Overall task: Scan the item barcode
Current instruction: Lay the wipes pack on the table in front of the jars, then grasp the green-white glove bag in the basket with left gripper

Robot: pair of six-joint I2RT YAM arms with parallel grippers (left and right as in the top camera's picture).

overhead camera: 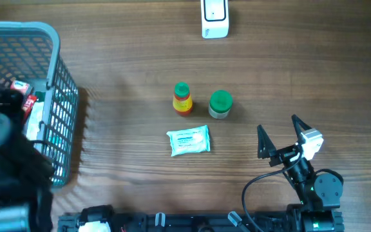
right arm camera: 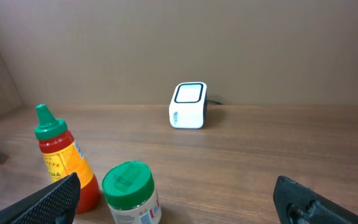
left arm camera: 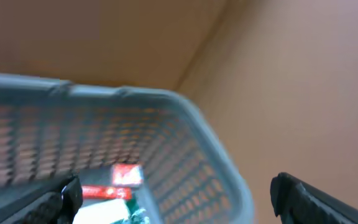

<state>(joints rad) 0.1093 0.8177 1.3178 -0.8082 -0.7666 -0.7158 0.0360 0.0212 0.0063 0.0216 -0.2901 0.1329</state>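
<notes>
grey-blue lattice basket (overhead camera: 18, 26); red, green-capped bottle (overhead camera: 182, 101); green-lidded jar (overhead camera: 220, 103); white-teal packet (overhead camera: 189, 140); white scanner (overhead camera: 214, 19).

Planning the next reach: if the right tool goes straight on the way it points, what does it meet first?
Probably the white scanner at the far edge; the green-lidded jar sits left of that line, though how much clearance it leaves is unclear.

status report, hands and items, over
Left hand open, empty, above basket. Right hand open, empty, short of jar and bottle. Nothing blocking scanner.
</notes>
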